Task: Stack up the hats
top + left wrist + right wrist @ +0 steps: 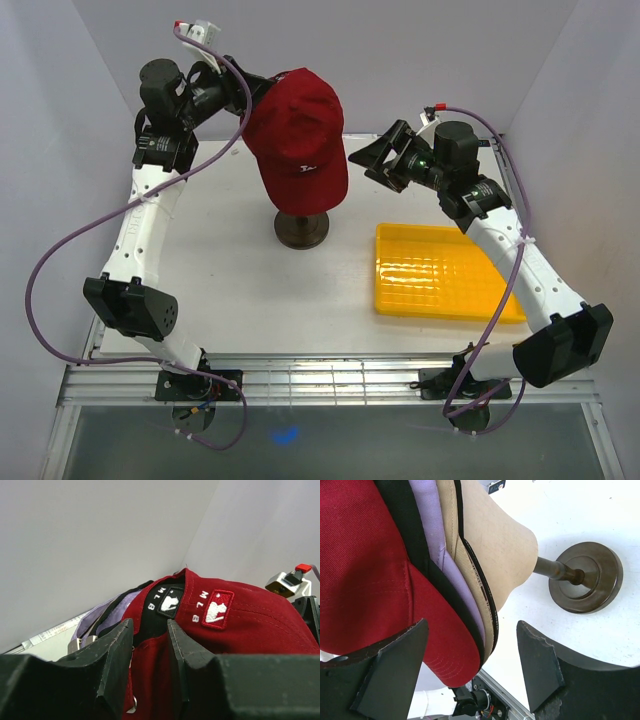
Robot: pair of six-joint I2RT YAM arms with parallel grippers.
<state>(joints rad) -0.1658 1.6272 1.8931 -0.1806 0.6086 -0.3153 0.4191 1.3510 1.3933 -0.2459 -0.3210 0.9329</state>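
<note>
Caps point(440, 555) nest on the head point(495, 545), red cap point(300, 130) outermost; left jaws straddle its back, seemingly to seat it, grip we cannot tell; right jaws gape.

White walls point(420, 50), white table point(230, 290) — floor point(400, 450) perhaps grey, blurred

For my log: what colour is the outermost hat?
The outermost hat is red, clearest in the top external view.
</note>
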